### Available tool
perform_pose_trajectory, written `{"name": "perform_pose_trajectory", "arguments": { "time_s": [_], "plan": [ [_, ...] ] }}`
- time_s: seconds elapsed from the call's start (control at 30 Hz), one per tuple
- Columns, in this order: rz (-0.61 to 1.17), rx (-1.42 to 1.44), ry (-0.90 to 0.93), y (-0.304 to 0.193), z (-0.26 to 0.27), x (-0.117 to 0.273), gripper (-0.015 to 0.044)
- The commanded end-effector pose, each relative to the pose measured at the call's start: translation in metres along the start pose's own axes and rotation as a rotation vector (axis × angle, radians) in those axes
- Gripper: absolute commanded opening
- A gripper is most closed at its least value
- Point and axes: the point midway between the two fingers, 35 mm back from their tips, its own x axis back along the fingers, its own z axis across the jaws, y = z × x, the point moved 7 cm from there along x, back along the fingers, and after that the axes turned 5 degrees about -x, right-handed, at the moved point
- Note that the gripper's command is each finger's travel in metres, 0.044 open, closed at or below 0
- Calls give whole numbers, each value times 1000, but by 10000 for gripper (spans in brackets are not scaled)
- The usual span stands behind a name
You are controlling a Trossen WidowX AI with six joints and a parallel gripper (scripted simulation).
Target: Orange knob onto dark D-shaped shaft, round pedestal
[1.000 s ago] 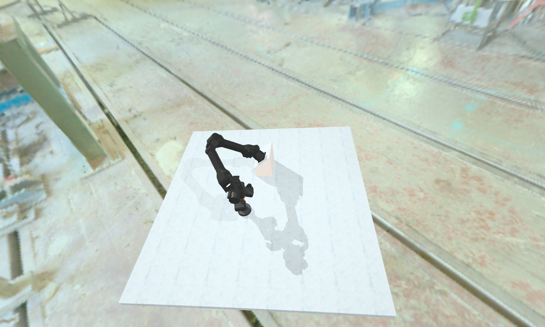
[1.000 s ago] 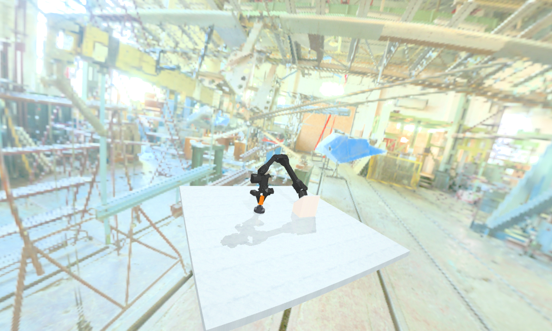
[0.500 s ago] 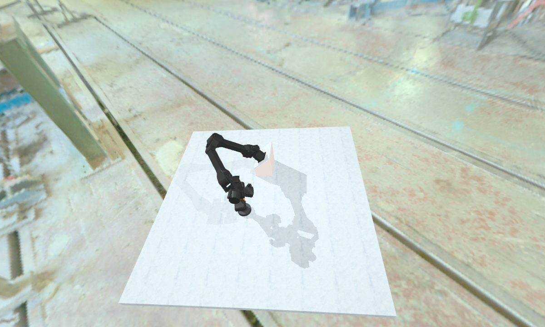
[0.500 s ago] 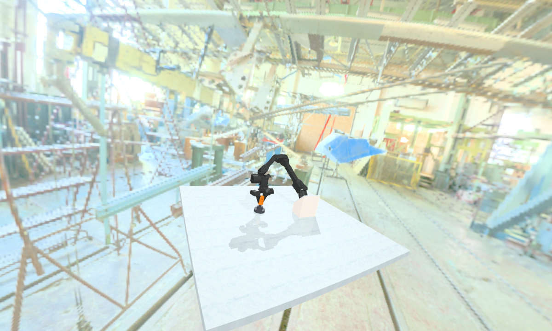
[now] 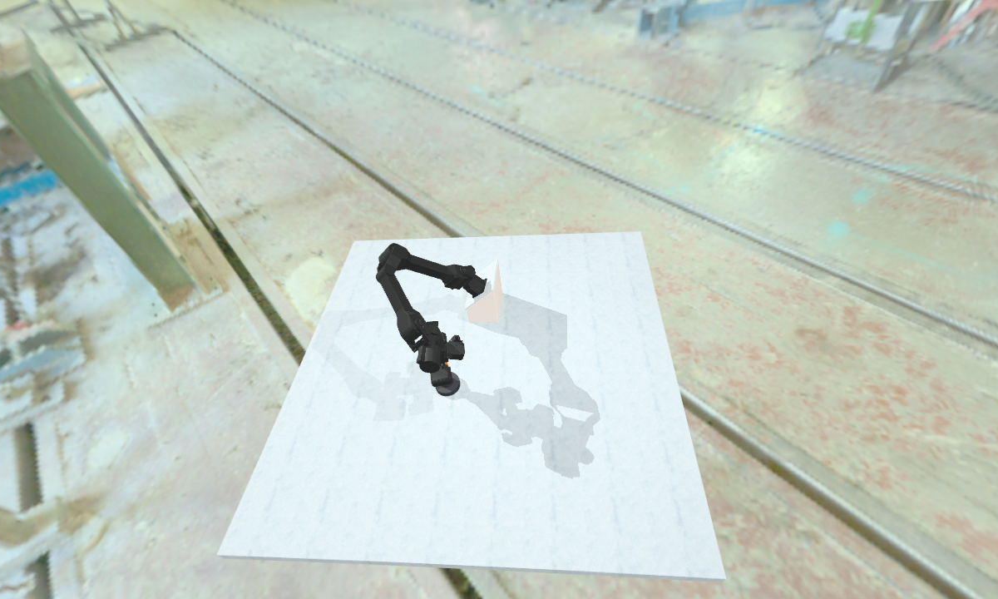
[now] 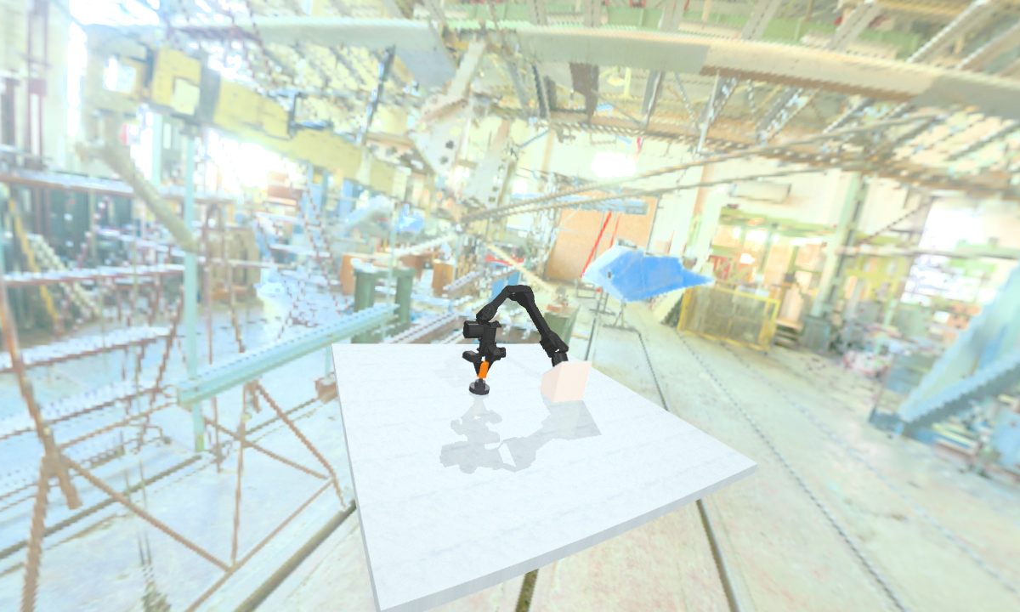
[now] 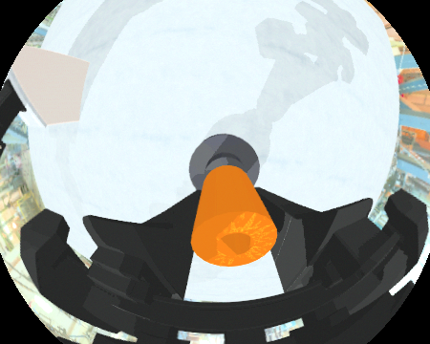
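The orange knob (image 6: pixel 483 370) (image 7: pixel 226 201) is held between the fingers of my gripper (image 6: pixel 483 372) (image 7: pixel 229 192), which is shut on it. The knob leans slightly in the exterior view. Its lower end is over the dark round pedestal (image 5: pixel 453 388) (image 6: pixel 479 390) (image 7: pixel 199 160), with a dark part between the knob and the pedestal's base. The knob is not down on the base. In the wrist view its lower end hides most of the shaft. I cannot tell whether the shaft is inside the hole, nor see the shaft's flat side. In the top view the gripper hides most of the knob.
A pale pink angular block (image 5: pixel 484 309) (image 6: pixel 569 382) (image 7: pixel 54 86) stands beside the arm's base. The white table top (image 5: pixel 487 506) (image 6: pixel 498 532) bears shadows of the arm. Its edges show in the top and exterior views.
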Motion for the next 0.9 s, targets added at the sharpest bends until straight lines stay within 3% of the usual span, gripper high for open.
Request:
{"name": "perform_pose_trajectory", "arguments": {
  "time_s": [0.0, 0.87],
  "plan": [
    [-2, 106, -1, -1, -1, 1, 0],
    [-2, 179, -1, 0, 0, -4, 0]
  ]
}}
